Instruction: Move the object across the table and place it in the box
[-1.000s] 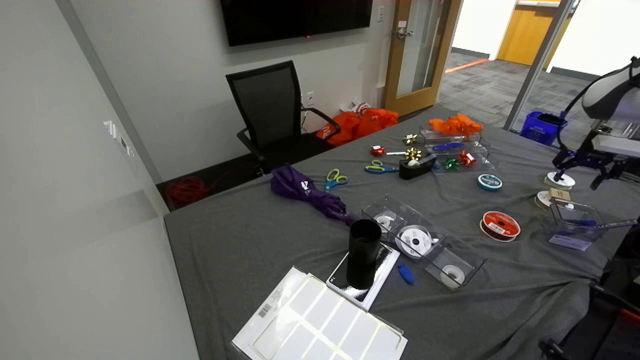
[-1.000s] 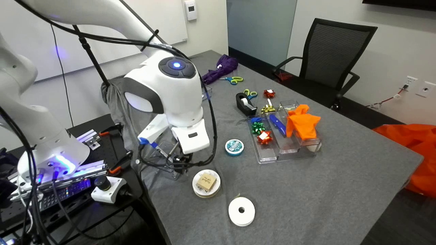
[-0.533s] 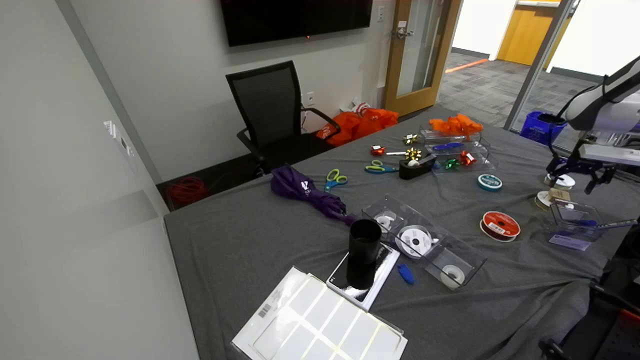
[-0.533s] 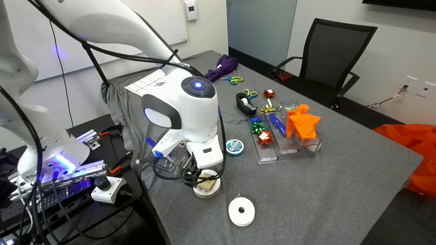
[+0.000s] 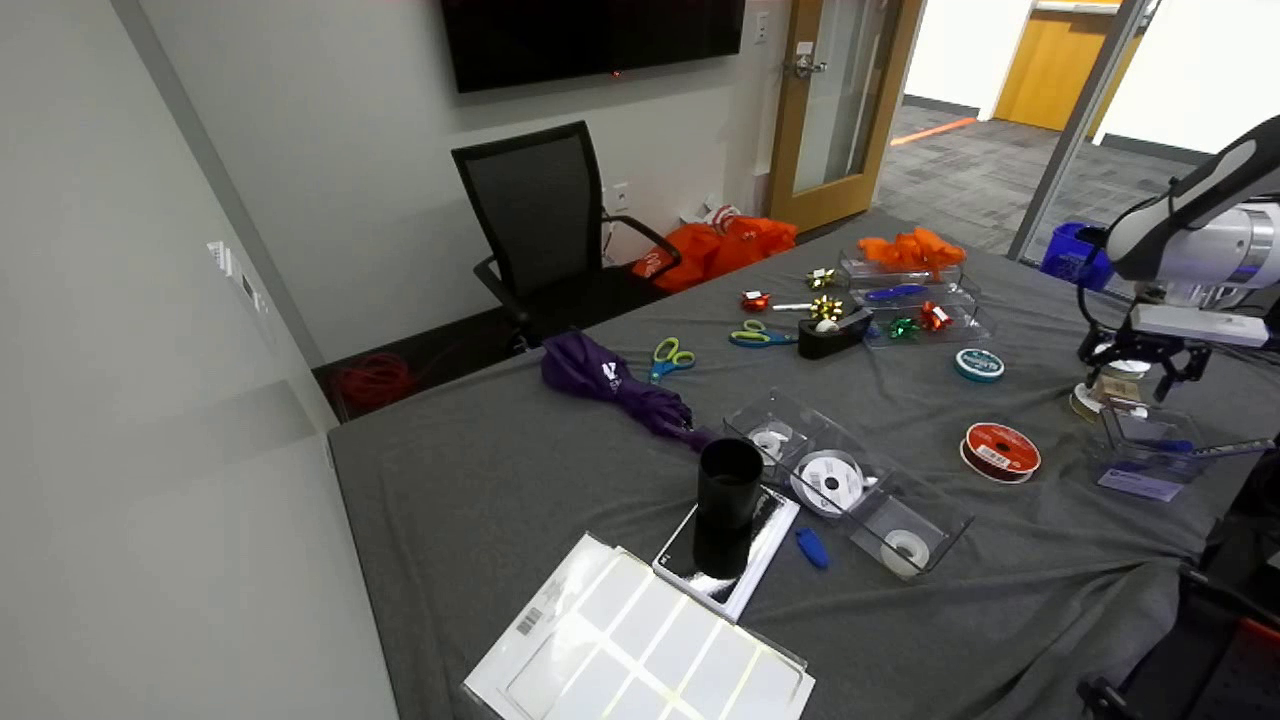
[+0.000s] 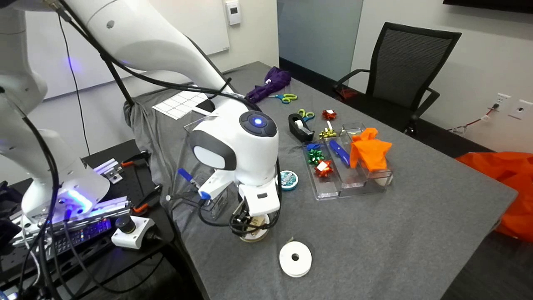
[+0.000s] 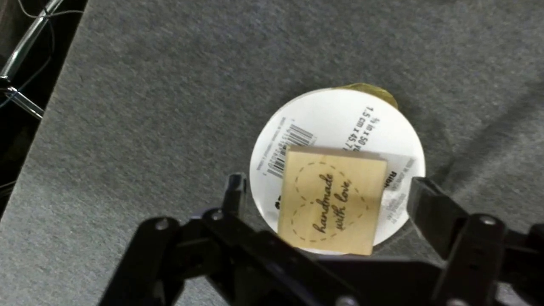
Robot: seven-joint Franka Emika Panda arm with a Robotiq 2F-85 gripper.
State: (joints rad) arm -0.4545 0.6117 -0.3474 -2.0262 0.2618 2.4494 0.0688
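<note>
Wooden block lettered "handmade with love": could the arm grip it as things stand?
Probably yes: in the wrist view the open gripper has a finger on each side of the wooden block, and nothing lies on top.

Wrist view: block reads "handmade with love". Under block, spool: "1.5 cm x 45.7", above block, cut off by it; next line "in x 50 y", fraction too small. "Rib" right of block, rest hidden. Small barcode upper left of block. Purple umbrella, well apart from block: white W-like mark.
</note>
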